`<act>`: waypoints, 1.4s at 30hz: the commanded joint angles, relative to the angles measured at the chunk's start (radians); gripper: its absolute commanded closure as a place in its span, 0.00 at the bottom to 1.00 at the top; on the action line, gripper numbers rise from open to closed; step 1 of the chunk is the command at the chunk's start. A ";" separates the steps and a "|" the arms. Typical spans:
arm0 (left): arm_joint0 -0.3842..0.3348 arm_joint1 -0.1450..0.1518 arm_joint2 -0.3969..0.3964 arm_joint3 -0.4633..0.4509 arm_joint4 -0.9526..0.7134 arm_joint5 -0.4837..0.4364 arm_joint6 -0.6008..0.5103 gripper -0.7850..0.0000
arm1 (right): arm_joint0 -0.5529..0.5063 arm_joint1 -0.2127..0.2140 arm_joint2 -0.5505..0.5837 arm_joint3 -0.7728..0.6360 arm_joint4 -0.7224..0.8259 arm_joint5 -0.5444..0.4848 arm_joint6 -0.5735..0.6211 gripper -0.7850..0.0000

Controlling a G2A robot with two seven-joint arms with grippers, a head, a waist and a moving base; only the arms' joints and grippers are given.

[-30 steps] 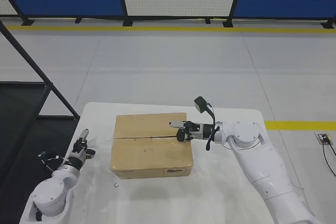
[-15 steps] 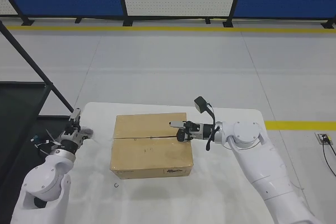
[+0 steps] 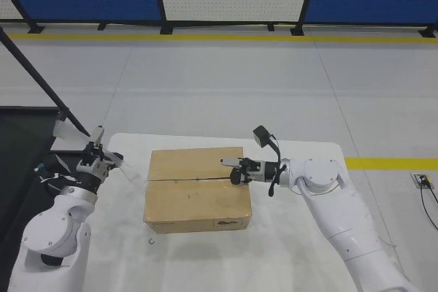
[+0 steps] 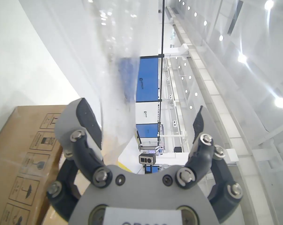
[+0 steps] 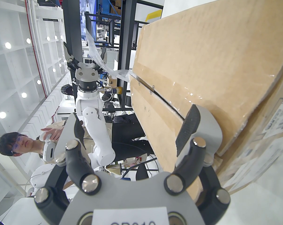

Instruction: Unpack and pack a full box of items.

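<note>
A closed cardboard box (image 3: 197,193) sits mid-table, its top seam (image 5: 155,90) slightly parted. My right gripper (image 3: 225,164) is open at the seam's right end, with one finger (image 5: 190,127) resting against the top flap's edge. My left gripper (image 3: 102,150) is raised off the box's left side, jaws open (image 4: 141,113). A strip of clear tape (image 4: 115,47) clings to one of its pads (image 4: 88,120). The tape (image 3: 128,169) runs down to the box's left end. The right wrist view shows the left gripper (image 5: 85,52) with the tape (image 5: 103,64) draped from it.
The white table (image 3: 292,248) has free room in front of and to the right of the box. A small dark ring (image 3: 152,242) lies near the box's front left corner. A black metal frame (image 3: 29,80) stands beyond the table's left edge.
My left gripper has risen and swung toward the table's far left corner, drawing the clear tape strip away from the box. The right arm and box have not moved.
</note>
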 commanded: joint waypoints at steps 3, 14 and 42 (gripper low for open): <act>-0.015 0.001 0.010 -0.004 0.008 0.003 -0.004 0.00 | 0.000 0.000 0.000 0.000 0.000 0.000 0.000 0.00; -0.036 0.002 0.075 -0.024 0.066 0.005 -0.034 0.00 | 0.000 0.000 0.000 0.000 0.000 0.000 0.000 0.00; 0.020 0.019 0.164 -0.068 0.221 -0.101 -0.232 0.00 | 0.000 0.000 0.000 0.000 0.000 0.000 0.000 0.00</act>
